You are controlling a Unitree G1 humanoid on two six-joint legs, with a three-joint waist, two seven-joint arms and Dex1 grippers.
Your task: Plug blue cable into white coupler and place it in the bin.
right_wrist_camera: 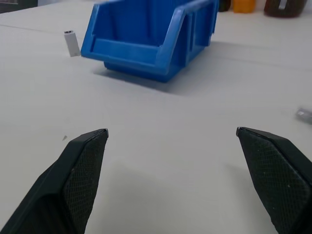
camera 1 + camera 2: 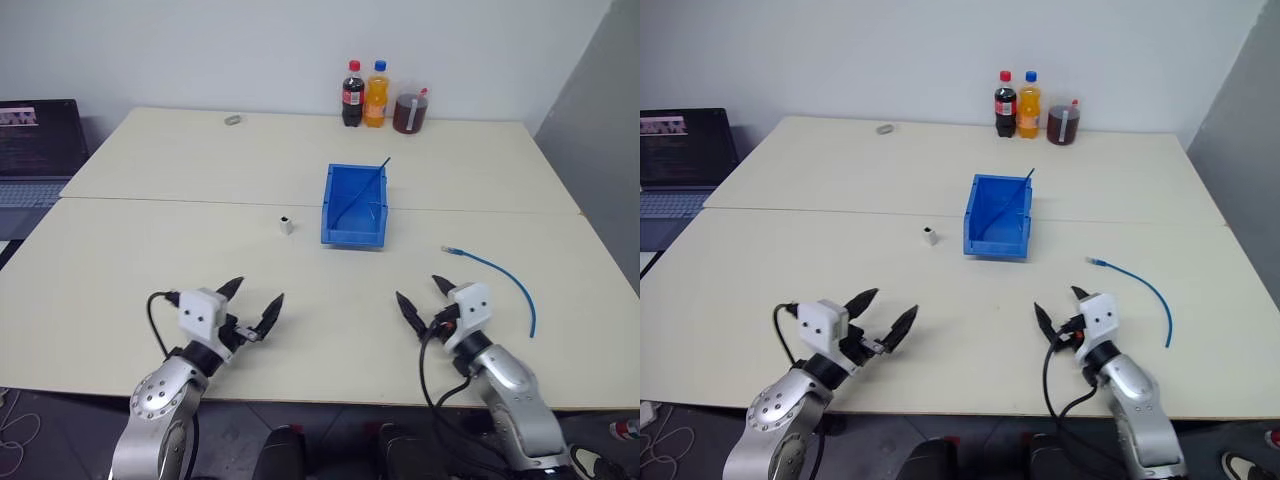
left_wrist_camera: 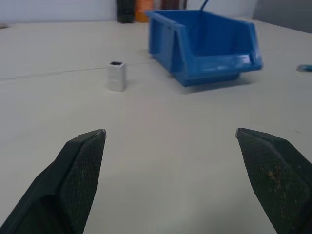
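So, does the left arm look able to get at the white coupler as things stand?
Probably yes. The white coupler stands upright on bare table, left of the bin and apart from it. The left gripper has its jaws open, and nothing lies between it and the coupler.

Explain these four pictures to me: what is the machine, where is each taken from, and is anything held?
A two-armed robot stands at a table. Two pictures look down from its head; two look out from its wrists, between black fingers. The left gripper and right gripper have their jaws wide open and hold nothing. On the table are a blue bin, a small white coupler on its left, a blue cable near the right arm, and three bottles at the far edge.
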